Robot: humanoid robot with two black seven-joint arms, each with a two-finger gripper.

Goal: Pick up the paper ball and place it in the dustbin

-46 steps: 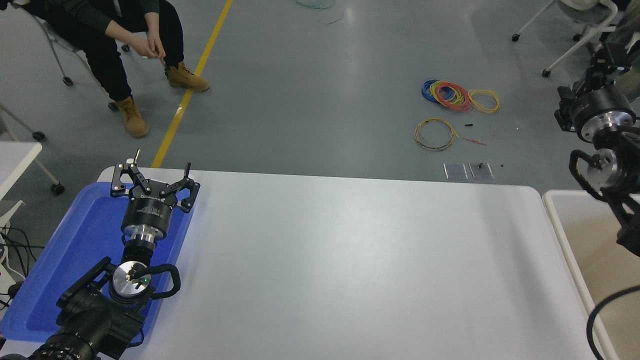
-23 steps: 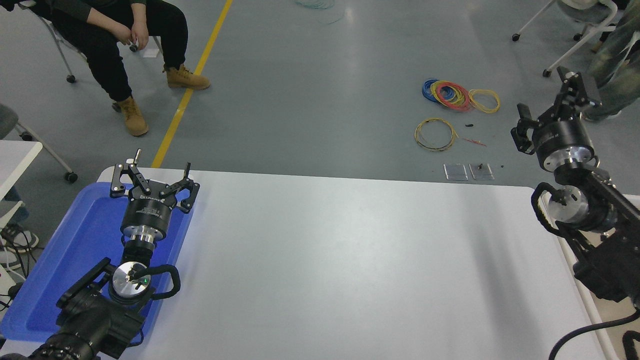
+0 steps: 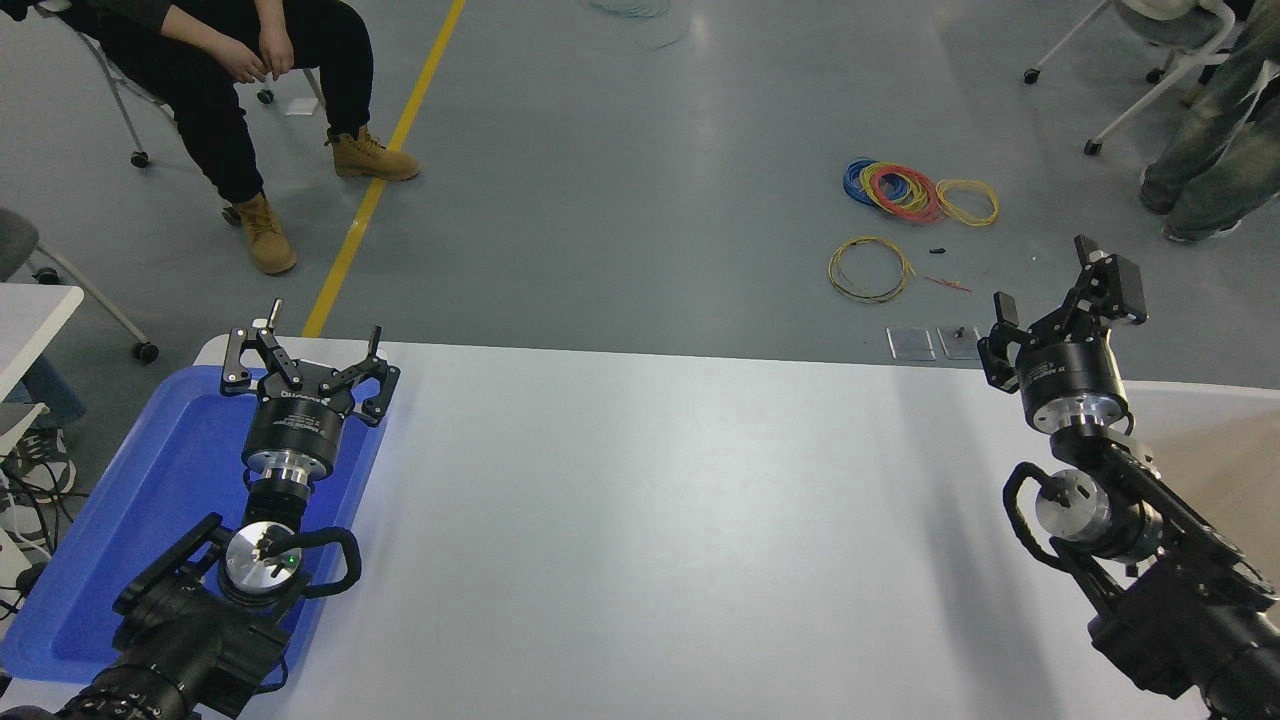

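The right gripper (image 3: pixel 1062 300) hung with its fingers spread and nothing between them, over the white table's (image 3: pixel 640 520) far right corner, beside the dustbin (image 3: pixel 1215 440), whose beige inside showed behind the arm. No paper ball could be made out. The left gripper (image 3: pixel 305 355), likewise spread wide, sat parked over the blue tray (image 3: pixel 130 520).

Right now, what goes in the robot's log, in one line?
right gripper: open, empty | left gripper: open, parked over blue tray | paper ball: unseen
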